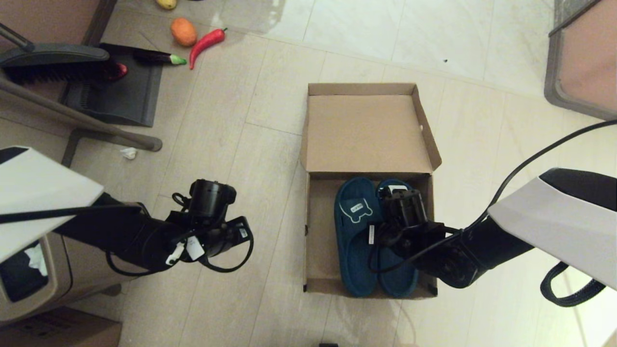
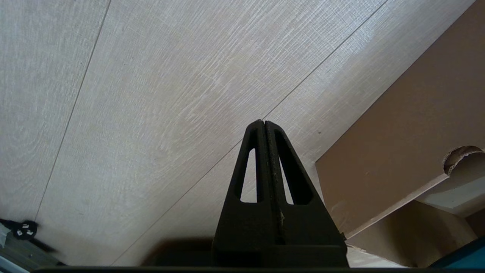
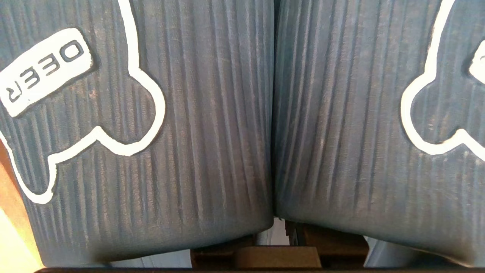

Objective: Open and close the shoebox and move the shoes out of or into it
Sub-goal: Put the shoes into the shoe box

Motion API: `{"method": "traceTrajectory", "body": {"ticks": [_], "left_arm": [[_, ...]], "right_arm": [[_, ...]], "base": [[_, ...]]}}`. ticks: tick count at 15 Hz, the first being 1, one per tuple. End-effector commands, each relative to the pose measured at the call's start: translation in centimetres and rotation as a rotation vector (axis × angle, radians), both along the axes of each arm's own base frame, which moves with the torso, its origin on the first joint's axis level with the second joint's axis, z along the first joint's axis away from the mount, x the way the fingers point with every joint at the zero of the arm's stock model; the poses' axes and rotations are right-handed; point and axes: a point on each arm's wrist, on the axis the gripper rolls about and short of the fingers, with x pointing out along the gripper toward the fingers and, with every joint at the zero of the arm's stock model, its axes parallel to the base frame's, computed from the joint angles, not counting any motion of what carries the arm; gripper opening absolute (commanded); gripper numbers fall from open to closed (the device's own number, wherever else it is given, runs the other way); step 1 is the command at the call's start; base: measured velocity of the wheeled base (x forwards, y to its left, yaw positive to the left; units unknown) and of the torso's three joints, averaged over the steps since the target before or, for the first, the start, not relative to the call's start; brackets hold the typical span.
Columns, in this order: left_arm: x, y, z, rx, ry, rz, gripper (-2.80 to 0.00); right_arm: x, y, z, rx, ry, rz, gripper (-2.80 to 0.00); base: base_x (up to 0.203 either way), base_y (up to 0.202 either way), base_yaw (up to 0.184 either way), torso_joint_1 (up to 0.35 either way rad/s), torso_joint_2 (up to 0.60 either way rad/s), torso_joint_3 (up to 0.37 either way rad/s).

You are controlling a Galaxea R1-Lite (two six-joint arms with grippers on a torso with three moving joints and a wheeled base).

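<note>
Shoebox [image 1: 320, 241]: on the floor [image 1: 241, 144], lid [image 1: 366, 132] folded back flat, open.
Shoes [image 1: 354, 241]: both held up over the box, side by side and touching, toward its right side, straps up.
Right gripper [image 1: 393, 200]: above the box at the straps [image 3: 212, 125], holding the shoes up; fingers hidden between the shoes, seemingly pinching the two inner strap edges.
Left gripper [image 2: 264, 125]: above bare floor just left of the box, fingers pressed together, holding nothing.

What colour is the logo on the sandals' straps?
White, outlined on the dark navy-blue straps of the shoes; it shows best in the right wrist view.
</note>
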Motion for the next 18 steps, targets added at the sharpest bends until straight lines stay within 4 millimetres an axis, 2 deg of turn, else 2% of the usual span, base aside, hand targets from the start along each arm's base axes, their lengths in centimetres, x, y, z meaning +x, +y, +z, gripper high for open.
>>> {"method": "traceTrajectory", "body": {"ticks": [1, 6, 7, 14, 18], "left_arm": [[0.0, 0.0, 0.0, -0.002, -0.002, 0.004, -2.80], [0.0, 0.0, 0.0, -0.002, -0.001, 0.004, -2.80], [0.0, 0.0, 0.0, -0.002, -0.001, 0.004, -2.80], [0.1, 0.0, 0.0, -0.003, -0.005, 0.004, -2.80], [0.3, -0.1, -0.2, -0.001, -0.001, 0.002, -2.80]], "right_arm": [[0.4, 0.1, 0.2, 0.010, -0.014, -0.006, -2.80], [1.8, 0.2, -0.6, 0.023, -0.038, -0.018, -2.80], [2.0, 0.2, -0.7, 0.027, -0.044, -0.020, 0.00], [1.9, 0.1, -0.8, 0.021, -0.046, -0.019, 0.00], [-0.4, -1.2, -2.3, -0.064, 0.038, 0.008, 0.00]], "base": [[0.000, 0.000, 0.000, 0.000, 0.00, 0.000], [0.000, 0.000, 0.000, 0.000, 0.00, 0.000], [0.000, 0.000, 0.000, 0.000, 0.00, 0.000], [0.000, 0.000, 0.000, 0.000, 0.00, 0.000], [0.000, 0.000, 0.000, 0.000, 0.00, 0.000]]}}
